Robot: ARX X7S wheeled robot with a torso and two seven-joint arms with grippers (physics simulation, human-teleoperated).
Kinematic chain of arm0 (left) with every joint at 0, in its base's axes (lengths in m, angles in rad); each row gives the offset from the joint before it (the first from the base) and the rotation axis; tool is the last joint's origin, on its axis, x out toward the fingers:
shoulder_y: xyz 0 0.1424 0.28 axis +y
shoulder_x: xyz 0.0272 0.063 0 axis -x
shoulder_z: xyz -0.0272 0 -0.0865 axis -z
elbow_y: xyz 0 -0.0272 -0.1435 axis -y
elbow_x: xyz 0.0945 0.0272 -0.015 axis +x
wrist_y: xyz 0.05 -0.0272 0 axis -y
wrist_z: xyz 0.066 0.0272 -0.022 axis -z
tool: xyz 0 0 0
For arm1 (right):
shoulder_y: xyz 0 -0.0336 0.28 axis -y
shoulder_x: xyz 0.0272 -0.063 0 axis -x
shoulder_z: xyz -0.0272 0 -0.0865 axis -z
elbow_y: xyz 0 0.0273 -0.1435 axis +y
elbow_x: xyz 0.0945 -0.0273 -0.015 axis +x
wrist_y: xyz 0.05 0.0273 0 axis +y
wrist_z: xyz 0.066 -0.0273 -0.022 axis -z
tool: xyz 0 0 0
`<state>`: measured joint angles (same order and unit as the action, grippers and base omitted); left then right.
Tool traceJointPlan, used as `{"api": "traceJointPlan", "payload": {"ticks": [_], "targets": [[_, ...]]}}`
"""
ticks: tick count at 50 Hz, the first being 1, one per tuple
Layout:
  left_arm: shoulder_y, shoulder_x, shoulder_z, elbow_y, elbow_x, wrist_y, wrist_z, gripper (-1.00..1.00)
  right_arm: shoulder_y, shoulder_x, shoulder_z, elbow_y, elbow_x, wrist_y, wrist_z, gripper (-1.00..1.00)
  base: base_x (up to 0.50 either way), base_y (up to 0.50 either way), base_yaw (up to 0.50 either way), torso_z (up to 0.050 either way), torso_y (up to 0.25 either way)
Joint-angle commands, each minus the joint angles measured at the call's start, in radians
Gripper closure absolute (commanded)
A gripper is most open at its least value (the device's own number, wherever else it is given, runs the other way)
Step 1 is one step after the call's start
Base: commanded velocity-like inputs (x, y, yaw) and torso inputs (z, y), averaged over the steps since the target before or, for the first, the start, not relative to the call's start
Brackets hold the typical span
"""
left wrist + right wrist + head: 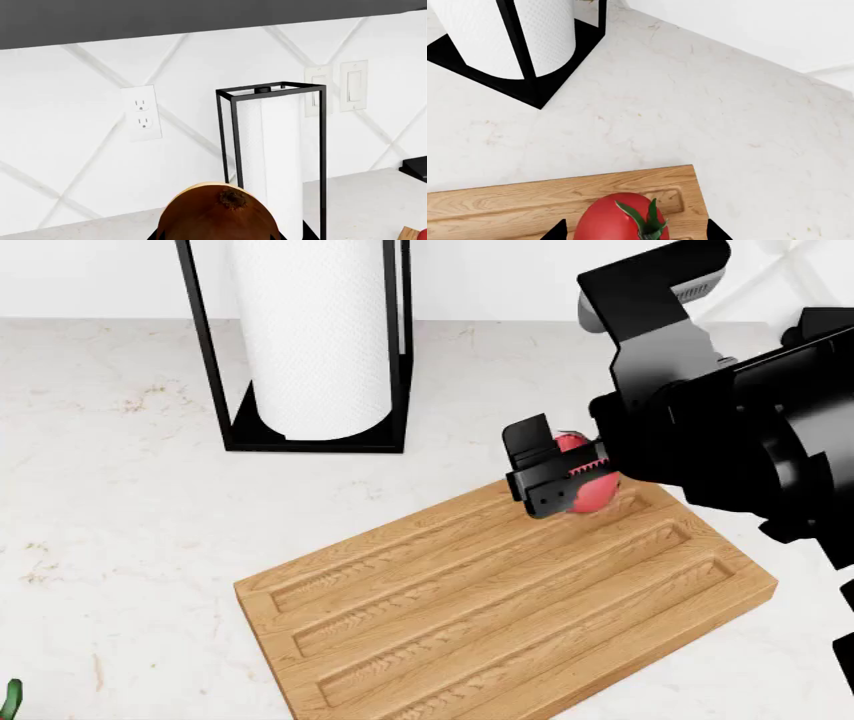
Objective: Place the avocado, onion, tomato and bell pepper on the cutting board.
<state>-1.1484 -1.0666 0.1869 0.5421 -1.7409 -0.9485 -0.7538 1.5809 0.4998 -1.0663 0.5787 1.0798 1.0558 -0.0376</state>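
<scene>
**Tomato on the board's far corner**

The tomato [583, 480] sits between the right gripper's open toothed fingers [567, 468], with a gap beside the red skin, on the far right corner of the board [507, 610]. In the right wrist view the tomato [620, 220] shows its green stem, with the board's [527, 200] grooved corner just behind it. The board lies on the pale bench [107, 490], and nothing else lies on the part of it in view. Beyond the board stands a paper towel holder [314, 350], a black frame around a white roll.

The left wrist view shows the onion [217, 212] close to the camera, in front of the holder [273, 150]; the left gripper itself is hidden, so I cannot tell its state. A wall outlet [141, 120] and a switch [353, 85] sit on the tiled wall.
</scene>
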Motion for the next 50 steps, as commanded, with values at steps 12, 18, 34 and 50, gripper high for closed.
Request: {"api": "traceJointPlan", "payload": {"ticks": [12, 18, 34, 50], "targets": [[-0.025, 0.001, 0.007, -0.008, -0.031, 0.004, -0.022, 1.0, 0.031, 0.048, 0.021, -0.103, 0.018, 0.053, 0.045, -1.0, 0.0, 0.0, 0.0, 0.0, 0.0], [-0.028, 0.005, 0.014, -0.009, -0.033, -0.001, -0.017, 1.0, 0.048, 0.113, 0.076, -0.241, 0.089, 0.109, 0.128, -1.0, 0.0, 0.0, 0.0, 0.0, 0.0], [-0.088, 0.077, 0.11, -0.078, 0.021, -0.072, 0.039, 1.0, 0.081, 0.271, 0.257, -0.57, 0.312, 0.19, 0.416, -1.0, 0.0, 0.0, 0.0, 0.0, 0.0], [-0.193, 0.166, 0.228, -0.127, -0.062, -0.183, 0.083, 1.0, 0.089, 0.335, 0.368, -0.738, 0.515, 0.189, 0.632, -1.0, 0.0, 0.0, 0.0, 0.0, 0.0]]}}
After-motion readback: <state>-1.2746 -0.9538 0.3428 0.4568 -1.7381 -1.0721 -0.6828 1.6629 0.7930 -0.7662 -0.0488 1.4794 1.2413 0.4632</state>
